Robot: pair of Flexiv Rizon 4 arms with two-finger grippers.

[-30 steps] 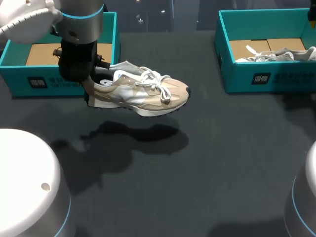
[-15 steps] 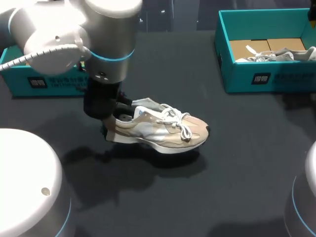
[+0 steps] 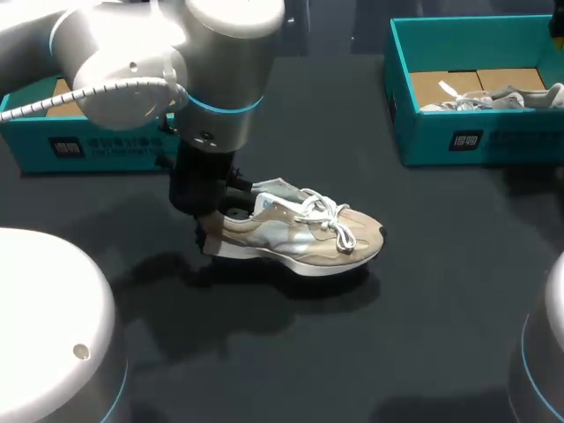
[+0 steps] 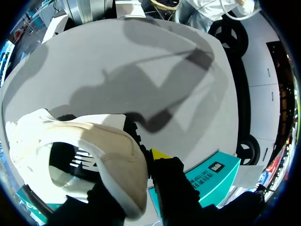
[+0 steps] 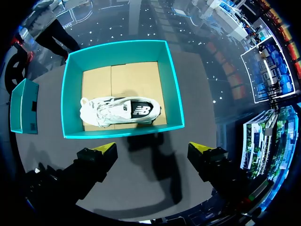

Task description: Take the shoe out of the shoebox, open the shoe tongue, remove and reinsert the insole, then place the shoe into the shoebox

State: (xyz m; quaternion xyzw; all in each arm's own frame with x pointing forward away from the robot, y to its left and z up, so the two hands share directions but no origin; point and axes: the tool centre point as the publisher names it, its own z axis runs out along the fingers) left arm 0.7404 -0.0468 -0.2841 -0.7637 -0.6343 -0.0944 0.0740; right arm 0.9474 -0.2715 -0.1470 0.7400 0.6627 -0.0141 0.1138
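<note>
The beige shoe (image 3: 300, 236) is hanging above the dark table (image 3: 423, 291), outside the left shoebox (image 3: 88, 145) and a little in front of that box's right corner. Its toe is pointing away from the box and its white laces are lying loose over the tongue. The left arm (image 3: 176, 62) is reaching in above the left shoebox, covering part of it, and is standing over the shoe's heel. The left gripper (image 4: 146, 165) is gripping that heel. In the left wrist view one yellow-tipped finger (image 4: 160, 154) is pressing against the outside of the heel wall while the other dark finger is sitting inside the collar, so the pincer is holding the beige shoe at a narrow spread, with the left shoebox's teal wall showing just behind it. The right shoebox (image 3: 476, 141) is standing well apart from the left shoebox, across the table. It is holding a white shoe (image 5: 120, 110) that is standing on its sole on the cardboard floor. The right gripper (image 5: 153, 149) is hovering far from the left shoebox, above the table just before the right shoebox's near wall, with its fingers standing wide apart.
</note>
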